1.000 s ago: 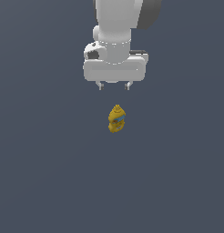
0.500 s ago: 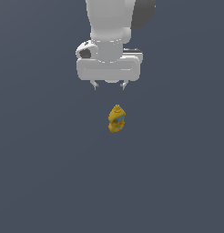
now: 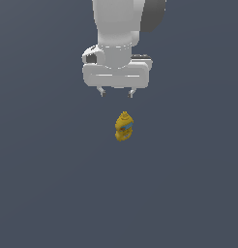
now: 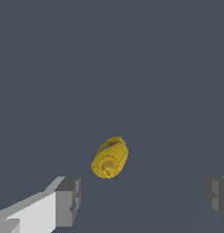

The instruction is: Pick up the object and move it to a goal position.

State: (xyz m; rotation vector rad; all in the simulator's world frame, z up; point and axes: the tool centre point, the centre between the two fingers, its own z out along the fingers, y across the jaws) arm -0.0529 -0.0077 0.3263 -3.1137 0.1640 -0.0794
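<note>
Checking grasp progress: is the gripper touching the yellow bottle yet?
Apart. The exterior view shows bare floor between the gripper and the yellow bottle; the wrist view shows its open fingers clear of it.

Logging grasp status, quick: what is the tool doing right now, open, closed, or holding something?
Tool: open, holding nothing; the yellow squeeze bottle sits apart from its fingers.

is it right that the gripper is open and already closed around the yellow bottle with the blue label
Not quite. The gripper is open, but it is not around the yellow bottle. In the exterior view the fingertips hang apart from the bottle with a clear gap between them and its cap. The wrist view agrees: the bottle lies beyond the two fingers, touching neither. The blue label is right.
</note>
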